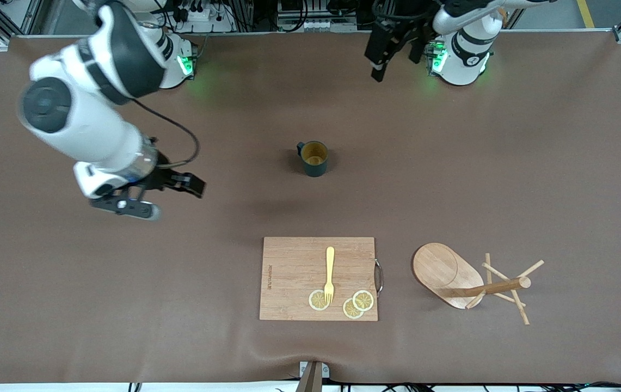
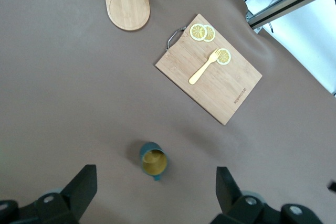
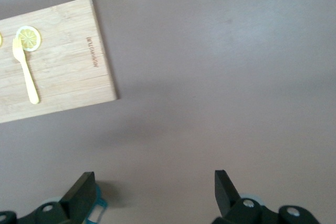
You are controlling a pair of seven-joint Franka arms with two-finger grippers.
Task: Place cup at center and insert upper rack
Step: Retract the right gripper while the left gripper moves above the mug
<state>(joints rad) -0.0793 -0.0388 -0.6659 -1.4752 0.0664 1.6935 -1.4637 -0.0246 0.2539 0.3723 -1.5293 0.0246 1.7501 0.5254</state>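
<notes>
Cup (image 1: 314,158): upright at table centre, clear of both grippers' fingers.
Rack (image 1: 471,282): standing upright, beside the cutting board (image 1: 318,278).
Right gripper (image 1: 147,195): fingers wide, empty, over bare table.
Left gripper (image 1: 383,54): fingers wide, empty, moving near its base.

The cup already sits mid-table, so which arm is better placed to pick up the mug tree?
Left. The mug tree stands toward its end of the table; the right gripper hangs open over the other end.

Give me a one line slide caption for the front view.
Cup upright mid-table, mug tree standing beside the cutting board; both open tools move, empty.
</notes>
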